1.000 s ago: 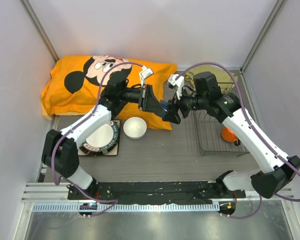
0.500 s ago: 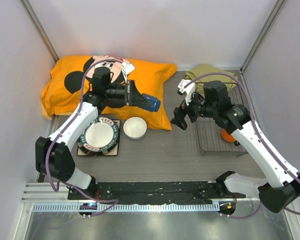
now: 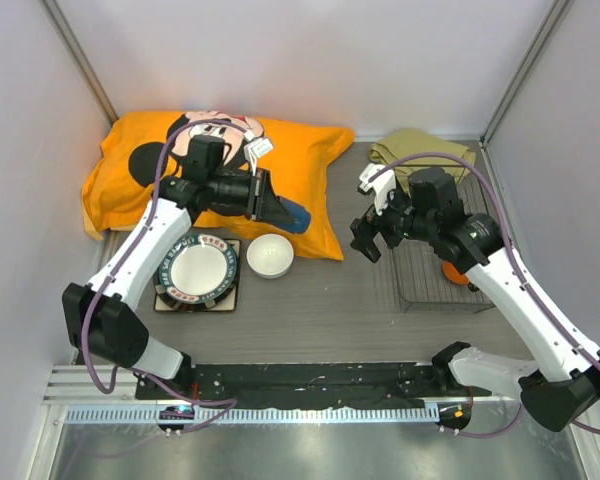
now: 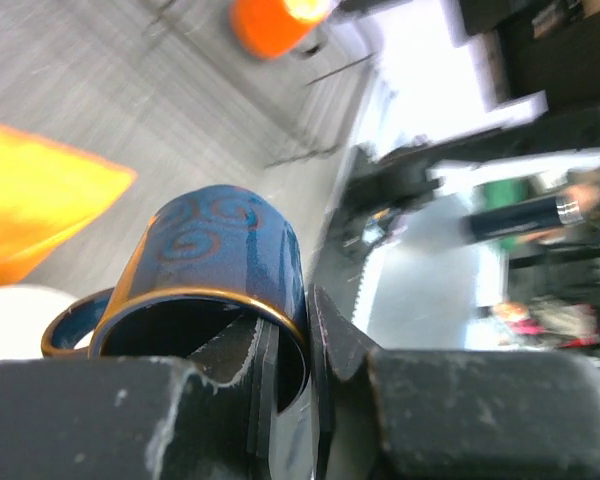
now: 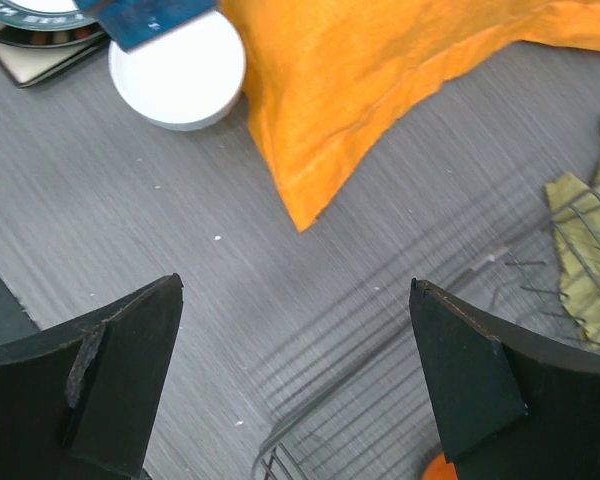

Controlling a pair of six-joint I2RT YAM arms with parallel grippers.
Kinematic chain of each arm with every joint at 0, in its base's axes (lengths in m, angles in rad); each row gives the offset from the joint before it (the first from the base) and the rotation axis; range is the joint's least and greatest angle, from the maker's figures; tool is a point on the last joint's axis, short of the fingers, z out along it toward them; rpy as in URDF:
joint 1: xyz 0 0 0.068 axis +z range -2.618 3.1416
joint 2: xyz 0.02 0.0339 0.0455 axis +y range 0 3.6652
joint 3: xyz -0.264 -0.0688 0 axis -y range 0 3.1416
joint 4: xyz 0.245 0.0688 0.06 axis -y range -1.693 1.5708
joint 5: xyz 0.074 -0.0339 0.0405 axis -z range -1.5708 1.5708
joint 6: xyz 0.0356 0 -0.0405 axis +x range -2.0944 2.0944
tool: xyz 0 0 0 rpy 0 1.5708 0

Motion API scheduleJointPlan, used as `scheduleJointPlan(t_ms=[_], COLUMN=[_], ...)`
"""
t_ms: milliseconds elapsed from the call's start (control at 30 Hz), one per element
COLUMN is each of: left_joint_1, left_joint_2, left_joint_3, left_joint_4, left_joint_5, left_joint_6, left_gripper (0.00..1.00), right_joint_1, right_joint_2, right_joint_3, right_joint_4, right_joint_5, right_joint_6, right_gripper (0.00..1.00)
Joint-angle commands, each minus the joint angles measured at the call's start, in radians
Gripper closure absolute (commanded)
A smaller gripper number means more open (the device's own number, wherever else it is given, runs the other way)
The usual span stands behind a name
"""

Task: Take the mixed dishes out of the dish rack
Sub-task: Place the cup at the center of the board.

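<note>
Glossy glazed blue cup [image 4: 225, 250] with a shiny golden rim. Soft orange cloth cushion [image 3: 315, 160] at eleven o'clock. Matt grey wood-grain table [image 3: 320, 305]. Thin dark metal-wire rack [image 3: 417, 278] at three o'clock.

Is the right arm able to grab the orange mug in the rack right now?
Probably yes. The right claw is open and empty at the edge of the rack. The orange mug sits close by in the rack, which is open on top with nothing covering it.
</note>
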Motion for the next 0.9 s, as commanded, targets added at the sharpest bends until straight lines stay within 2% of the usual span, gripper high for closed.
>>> scheduleJointPlan(t_ms=[0, 100, 267, 433, 600, 867], left_joint_1=[-0.014, -0.055, -0.135, -0.279, -0.380, -0.431], left_joint_2=[-0.019, -0.064, -0.100, -0.122, -0.127, -0.113], left_joint_3=[0.077, 0.020, -0.073, -0.205, -0.268, -0.319], left_joint_4=[-0.372, -0.419, -0.442, -0.418, -0.397, -0.354], left_joint_5=[-0.225, -0.401, -0.564, -0.762, -0.842, -0.928], left_joint_6=[0.348, 0.422, 0.464, 0.498, 0.501, 0.472], left_gripper=[1.00, 1.00, 1.00, 1.00, 1.00, 1.00], right_joint_1=[0.003, 0.003, 0.001, -0.005, -0.009, -0.012], right_joint_2=[-0.030, -0.022, -0.015, -0.022, -0.025, -0.030], right_joint_3=[0.023, 0.015, -0.003, -0.016, -0.030, -0.054], right_joint_4=[0.013, 0.018, 0.030, 0.027, 0.027, 0.030], right_joint_5=[0.121, 0.140, 0.147, 0.163, 0.163, 0.167], right_joint_6=[-0.003, 0.003, 0.006, -0.002, -0.008, -0.014], right_gripper=[0.01, 0.00, 0.00, 0.00, 0.00, 0.00])
